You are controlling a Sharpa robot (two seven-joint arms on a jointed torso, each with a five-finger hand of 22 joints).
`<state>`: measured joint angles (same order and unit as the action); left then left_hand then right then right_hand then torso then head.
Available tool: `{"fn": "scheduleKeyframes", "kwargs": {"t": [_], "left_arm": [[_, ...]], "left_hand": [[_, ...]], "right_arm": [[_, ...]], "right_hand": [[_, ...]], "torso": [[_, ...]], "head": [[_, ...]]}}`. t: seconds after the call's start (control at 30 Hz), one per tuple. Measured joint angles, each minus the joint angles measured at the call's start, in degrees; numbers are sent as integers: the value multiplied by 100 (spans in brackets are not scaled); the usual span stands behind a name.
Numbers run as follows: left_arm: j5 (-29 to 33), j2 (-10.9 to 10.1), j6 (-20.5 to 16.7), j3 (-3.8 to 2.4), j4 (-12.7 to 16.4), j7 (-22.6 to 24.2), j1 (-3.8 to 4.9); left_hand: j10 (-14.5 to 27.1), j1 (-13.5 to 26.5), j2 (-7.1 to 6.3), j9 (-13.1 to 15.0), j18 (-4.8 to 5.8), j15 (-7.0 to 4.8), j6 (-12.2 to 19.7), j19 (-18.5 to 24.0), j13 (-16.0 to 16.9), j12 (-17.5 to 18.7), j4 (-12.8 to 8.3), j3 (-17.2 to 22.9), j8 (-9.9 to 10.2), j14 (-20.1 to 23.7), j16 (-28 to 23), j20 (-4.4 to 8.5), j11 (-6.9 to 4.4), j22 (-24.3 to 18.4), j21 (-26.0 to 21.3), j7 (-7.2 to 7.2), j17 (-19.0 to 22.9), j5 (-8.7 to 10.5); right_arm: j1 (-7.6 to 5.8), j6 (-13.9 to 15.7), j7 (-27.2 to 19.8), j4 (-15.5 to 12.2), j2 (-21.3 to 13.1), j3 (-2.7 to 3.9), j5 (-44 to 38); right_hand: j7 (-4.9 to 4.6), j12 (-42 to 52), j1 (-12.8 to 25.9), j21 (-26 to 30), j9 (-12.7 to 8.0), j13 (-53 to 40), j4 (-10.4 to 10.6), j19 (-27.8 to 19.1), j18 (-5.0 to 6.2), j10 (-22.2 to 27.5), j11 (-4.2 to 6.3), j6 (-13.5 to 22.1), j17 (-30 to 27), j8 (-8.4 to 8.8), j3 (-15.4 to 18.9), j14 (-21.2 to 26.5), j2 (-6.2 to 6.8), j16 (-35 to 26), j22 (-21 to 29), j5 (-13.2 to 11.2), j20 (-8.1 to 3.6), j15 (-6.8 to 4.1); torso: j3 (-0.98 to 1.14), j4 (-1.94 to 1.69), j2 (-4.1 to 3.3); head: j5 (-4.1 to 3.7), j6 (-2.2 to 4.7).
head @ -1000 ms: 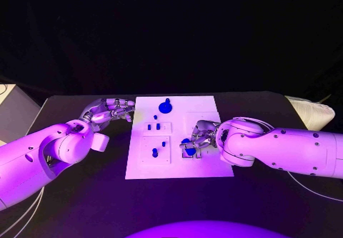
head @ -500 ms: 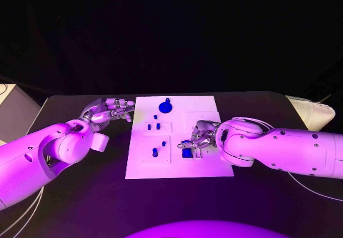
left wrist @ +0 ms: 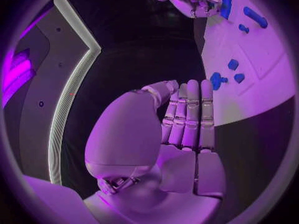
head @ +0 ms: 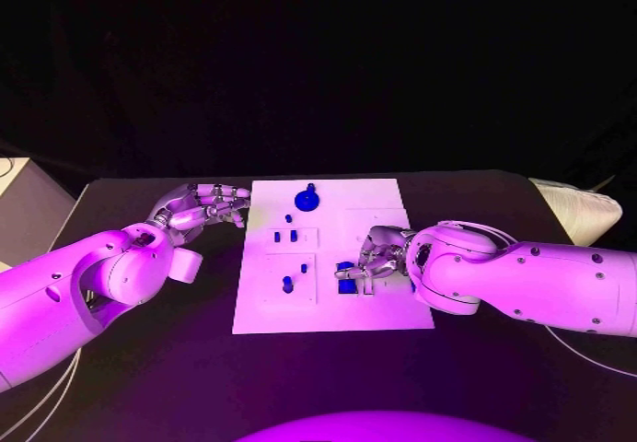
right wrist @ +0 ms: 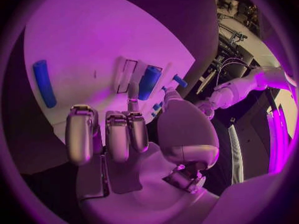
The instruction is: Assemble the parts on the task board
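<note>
The white task board [head: 385, 308] lies mid-table. My right hand [head: 378, 258] hovers over its right part, with a thumb and a finger on either side of a blue cylinder part [head: 348, 279] [right wrist: 149, 82] at a slot; it lies in the slot, let go. The left wrist view shows that right hand [left wrist: 187, 0] with the cylinder [left wrist: 225, 6] at its fingertips. My left hand [head: 202, 207] [left wrist: 187, 119] rests by the board's left far corner, fingers together and curled, holding nothing. A round blue part [head: 306, 196] [left wrist: 216, 79] sits at the far edge. A blue rod [right wrist: 44, 82] lies flat on the board.
Several small blue pieces [head: 288, 284] stand in the board's left panels. A white box [head: 20, 207] stands at the table's left edge and a pale bundle [head: 584, 207] at its right edge. Black table [head: 332, 368] stretches in front of the board.
My right hand has drawn slightly nearer along the board, and the blue cylinder now shows more fully beside its fingers. The left hand has not moved.
</note>
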<state>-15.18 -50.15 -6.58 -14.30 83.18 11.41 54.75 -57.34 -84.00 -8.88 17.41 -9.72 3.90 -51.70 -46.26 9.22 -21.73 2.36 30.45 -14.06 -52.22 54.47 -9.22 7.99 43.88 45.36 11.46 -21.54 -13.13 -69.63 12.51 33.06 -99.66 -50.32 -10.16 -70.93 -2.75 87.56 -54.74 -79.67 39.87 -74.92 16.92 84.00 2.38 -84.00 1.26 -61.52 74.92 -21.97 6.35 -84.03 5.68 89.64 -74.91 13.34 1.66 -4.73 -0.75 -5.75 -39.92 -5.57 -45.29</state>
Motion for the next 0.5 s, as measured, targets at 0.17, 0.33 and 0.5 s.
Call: {"fn": "scheduleKeyframes", "kwargs": {"t": [0.17, 0.33, 0.5], "left_arm": [[0, 12, 0, 0, -11, 0, 0], [0, 41, -1, 0, -32, 9, -1], [-1, 57, -2, 1, -48, 19, -12]], "left_hand": [[0, 0, 0, 0, 0, 0, 0, 0, 0, 0, 0, 0, 0, 0, 0, 0, 0, 0, 0, 0, 0, 0], [0, 0, 0, 0, 0, 0, 0, 0, 0, 0, 0, 0, 0, 0, 0, 0, 0, 0, 0, 0, 0, 0], [0, 0, 0, 1, 0, 0, 0, 0, 0, 0, -16, 16, 0, 0, 0, 0, 0, 10, 23, 0, 0, 0]], "right_arm": [[4, 296, -95, -106, -184, 7, 27], [-29, 675, -218, -163, -430, 38, 116], [-101, 853, -336, -159, -664, 55, 275]], "right_hand": [[-15, 0, -395, 0, -35, 0, 8, 0, 0, 0, 0, 77, 0, 0, -39, 0, 70, 0, 0, 244, 0, 0], [-32, 0, -717, -44, -74, 1, 8, 0, 1, 0, 0, 144, -1, 23, -39, 0, 84, 0, 0, 329, 0, 0], [-172, 101, -1472, -126, -273, 1, -24, 0, 6, 2, -124, 439, -1, 389, -134, 1, 37, 0, 1, 497, 1, 90]], "torso": [[2, 1, 4], [2, 16, 12], [2, 30, 25]], "head": [[-9, 20], [-35, 51], [-83, 68]]}}
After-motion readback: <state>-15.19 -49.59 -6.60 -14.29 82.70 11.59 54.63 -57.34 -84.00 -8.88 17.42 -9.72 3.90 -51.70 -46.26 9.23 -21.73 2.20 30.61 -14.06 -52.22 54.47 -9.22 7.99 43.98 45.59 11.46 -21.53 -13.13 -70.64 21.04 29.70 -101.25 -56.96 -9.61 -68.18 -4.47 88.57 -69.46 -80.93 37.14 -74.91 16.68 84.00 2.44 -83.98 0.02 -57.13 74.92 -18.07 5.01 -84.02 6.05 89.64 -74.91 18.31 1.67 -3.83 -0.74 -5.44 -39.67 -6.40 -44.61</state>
